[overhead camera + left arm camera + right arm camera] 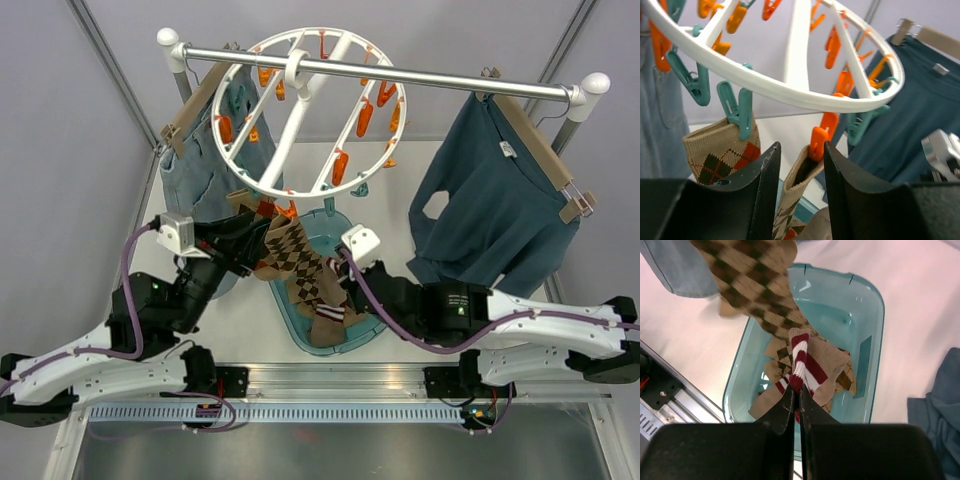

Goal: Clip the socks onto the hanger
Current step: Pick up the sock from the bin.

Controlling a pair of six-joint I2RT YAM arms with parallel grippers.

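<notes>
From above, a white table top (250, 340) stands between grey-lilac wall panels (60, 150). Across the back runs a silver metal rail (400, 75). From it hang the round white plastic ring hanger (290, 140), blue-grey jeans (200, 170) and teal trousers (500, 200). A translucent teal plastic basin (322, 228) sits on the table under the ring. Tan-brown argyle socks (300, 265) trail from the ring's near rim into the basin. The left gripper (262, 215) is at that rim and the right gripper (338, 292) is over the basin.

In the left wrist view, the left gripper (800, 160) has its fingers (765, 180) apart. Between them hangs a sock cuff held by an orange clothespin (817, 142). Beside it a teal clothespin (740, 107) pinches a second sock.

In the right wrist view, the right gripper (797, 395) is pinched tight on a red-and-cream striped cuff of the socks (810, 360), which are heaped in the basin (875, 305). Pale table shows all around the basin.
</notes>
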